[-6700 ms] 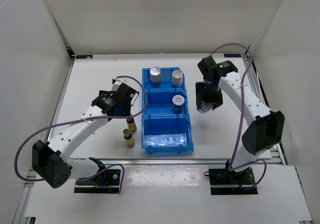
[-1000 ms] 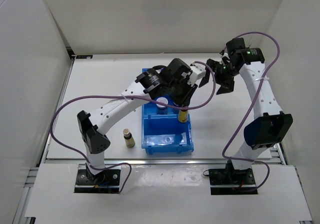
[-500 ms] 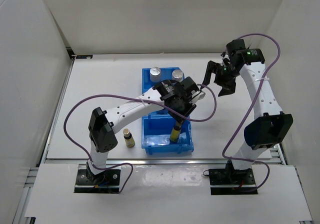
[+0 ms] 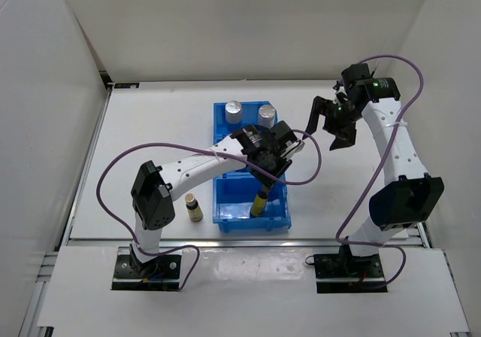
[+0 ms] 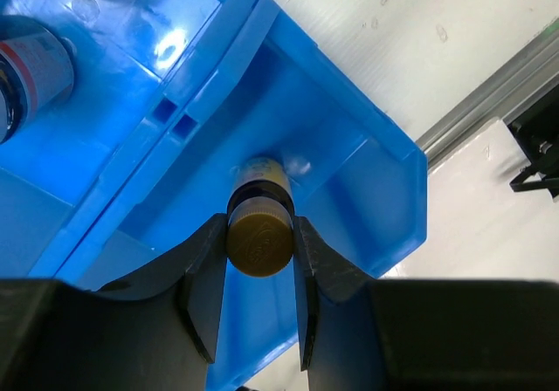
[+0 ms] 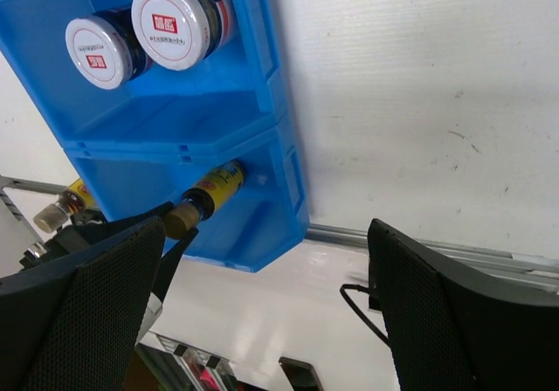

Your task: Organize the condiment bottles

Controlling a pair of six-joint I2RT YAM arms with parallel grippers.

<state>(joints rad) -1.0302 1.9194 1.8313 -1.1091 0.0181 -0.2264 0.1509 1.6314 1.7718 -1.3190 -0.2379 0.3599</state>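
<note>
My left gripper point(image 4: 263, 183) is shut on the brown cap of a slim yellow bottle point(image 4: 258, 201), which leans with its lower end down in the near compartment of the blue bin point(image 4: 225, 211). In the left wrist view both fingers point(image 5: 206, 269) press that bottle's cap point(image 5: 259, 236). A second slim bottle point(image 4: 195, 207) stands on the table left of the bin. Two silver-capped bottles point(image 4: 234, 110) sit in the far compartment. Two red-marked jars point(image 6: 173, 24) fill the middle one. My right gripper point(image 4: 329, 124) hangs open and empty, right of the bin.
The bin's right wall point(image 6: 288, 160) runs close beside the held bottle point(image 6: 208, 193). A metal rail point(image 6: 419, 243) borders the table's near edge. White walls enclose the table on three sides.
Over the last second my left gripper carried the slim bottle from above the bin's right edge down into the near compartment. The right gripper has barely shifted.
</note>
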